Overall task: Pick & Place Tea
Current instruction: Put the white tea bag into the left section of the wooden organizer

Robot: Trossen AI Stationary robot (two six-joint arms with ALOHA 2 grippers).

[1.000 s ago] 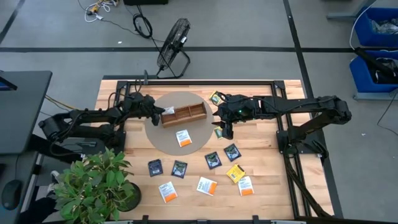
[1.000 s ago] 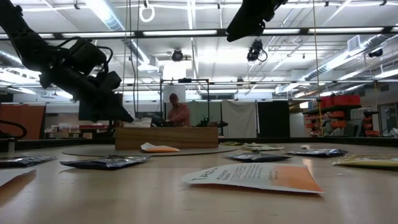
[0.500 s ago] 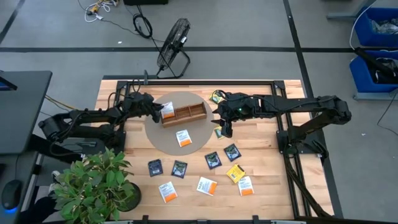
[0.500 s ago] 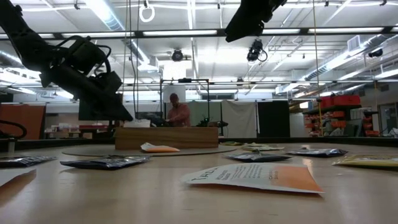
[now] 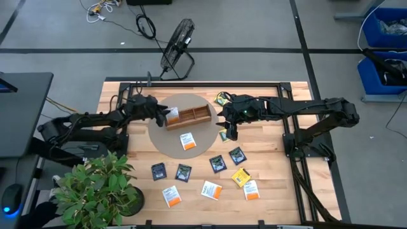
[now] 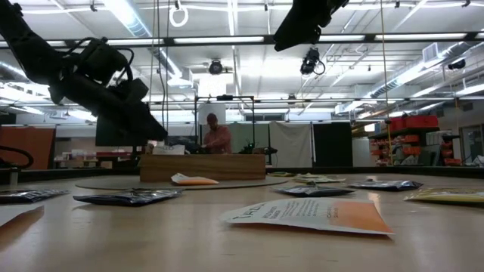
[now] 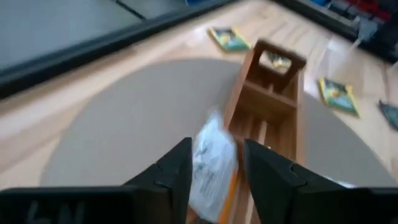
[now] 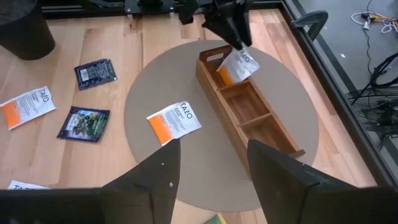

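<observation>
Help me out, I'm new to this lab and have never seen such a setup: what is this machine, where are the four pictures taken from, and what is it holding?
It is a robot with two dark arms at a wooden table. One picture looks straight down, one looks level across the tabletop, and one camera sits on each wrist. Small tea packets, like this white and orange packet, lie scattered around a long wooden tray on a round mat. The left gripper is releasing one white and orange packet over the tray's end compartment. The right gripper hovers open over the mat's other edge, holding nothing. A potted plant stands at one corner.
</observation>
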